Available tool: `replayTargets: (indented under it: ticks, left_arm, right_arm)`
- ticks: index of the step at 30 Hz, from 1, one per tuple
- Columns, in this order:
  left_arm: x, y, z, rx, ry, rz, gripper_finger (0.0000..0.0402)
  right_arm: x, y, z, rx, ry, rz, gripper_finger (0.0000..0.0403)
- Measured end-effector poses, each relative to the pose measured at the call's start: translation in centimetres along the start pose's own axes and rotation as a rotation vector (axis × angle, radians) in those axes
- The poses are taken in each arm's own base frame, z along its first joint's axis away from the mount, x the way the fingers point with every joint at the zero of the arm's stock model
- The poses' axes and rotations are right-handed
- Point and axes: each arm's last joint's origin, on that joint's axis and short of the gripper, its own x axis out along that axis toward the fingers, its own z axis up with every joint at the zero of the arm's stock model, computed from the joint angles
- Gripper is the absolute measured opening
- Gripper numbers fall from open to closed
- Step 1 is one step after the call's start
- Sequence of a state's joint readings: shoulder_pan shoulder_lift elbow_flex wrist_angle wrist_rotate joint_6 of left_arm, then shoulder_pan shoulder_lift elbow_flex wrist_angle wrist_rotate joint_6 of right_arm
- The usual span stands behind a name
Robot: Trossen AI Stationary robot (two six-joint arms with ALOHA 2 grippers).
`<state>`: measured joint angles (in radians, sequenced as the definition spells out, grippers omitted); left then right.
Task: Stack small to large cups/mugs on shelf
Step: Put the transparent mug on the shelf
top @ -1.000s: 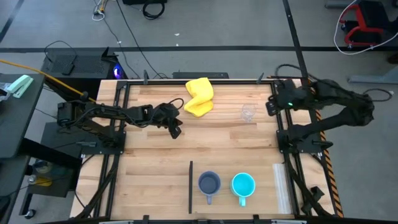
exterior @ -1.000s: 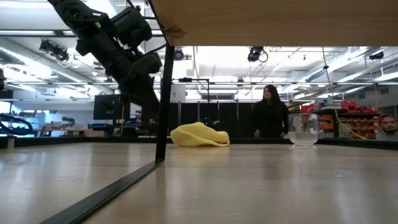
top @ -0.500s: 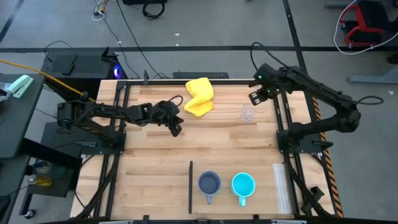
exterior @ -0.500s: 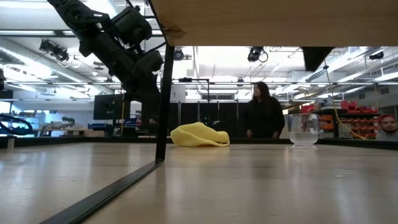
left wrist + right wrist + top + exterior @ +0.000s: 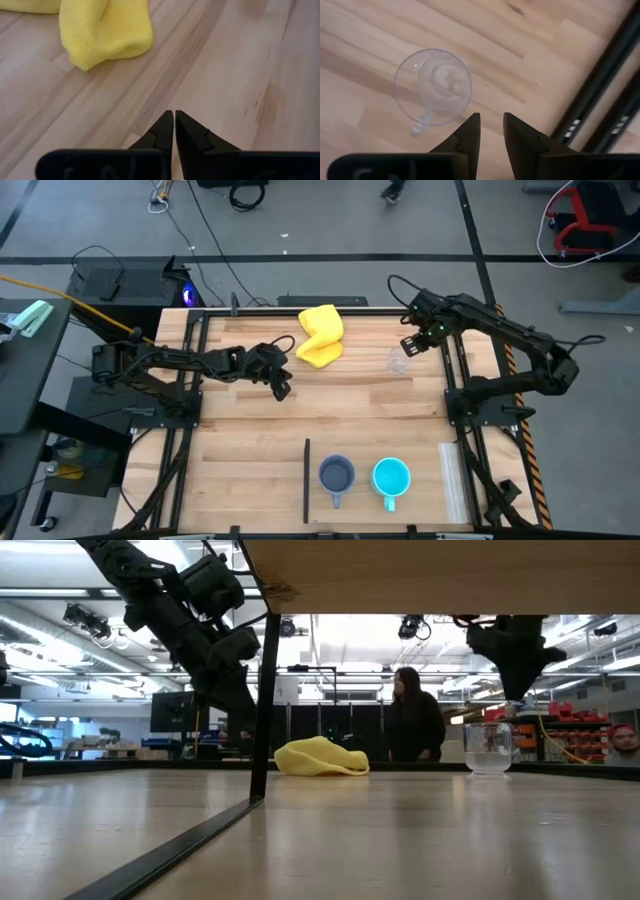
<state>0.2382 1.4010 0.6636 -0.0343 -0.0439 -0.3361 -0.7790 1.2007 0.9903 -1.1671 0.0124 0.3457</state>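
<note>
Wooden planks formed the table (image 5: 320, 405), framed by dark rails. Over its far left part the left arm reached in, and the left gripper (image 5: 283, 390) hung just above the boards near the yellow cloth (image 5: 320, 335), its fingertips (image 5: 165, 127) pressed together and holding nothing. The right arm stretched over the far right corner, and the right gripper (image 5: 405, 345) hovered above and just beside the clear cup (image 5: 399, 361), not touching it; its fingers (image 5: 470, 130) stood a narrow gap apart, empty. That cup stood upright on the far right of the table, well apart from the other two vessels. At the near edge the turquoise mug (image 5: 391, 478) and the grey-blue mug (image 5: 336, 475) sat side by side, handles toward the near edge. A person (image 5: 410, 725) stood in the room beyond the table.
</note>
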Motion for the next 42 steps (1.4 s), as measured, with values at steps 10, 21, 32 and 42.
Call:
replayTargets:
  ticks: [10, 21, 32, 42]
  left_arm:
    - [0.0, 0.0, 0.0, -0.027, 0.0, 0.0, 0.0027]
    - [0.0, 0.0, -0.1, -0.027, 0.007, 0.003, 0.003]
    - [0.0, 0.1, -0.2, -0.028, 0.022, 0.008, 0.0038]
    - [0.0, 0.1, -0.2, -0.046, 0.022, 0.008, 0.0026]
  right_arm:
    - [2.0, 0.6, 1.1, 0.087, 0.081, 0.019, 0.0091]
    - [3.1, 1.0, 1.7, 0.103, 0.11, 0.031, 0.0091]
    - [5.0, 0.9, 1.2, 0.088, 0.122, 0.064, 0.0091]
    - [5.0, 1.0, 1.5, 0.136, 0.091, 0.068, 0.0081]
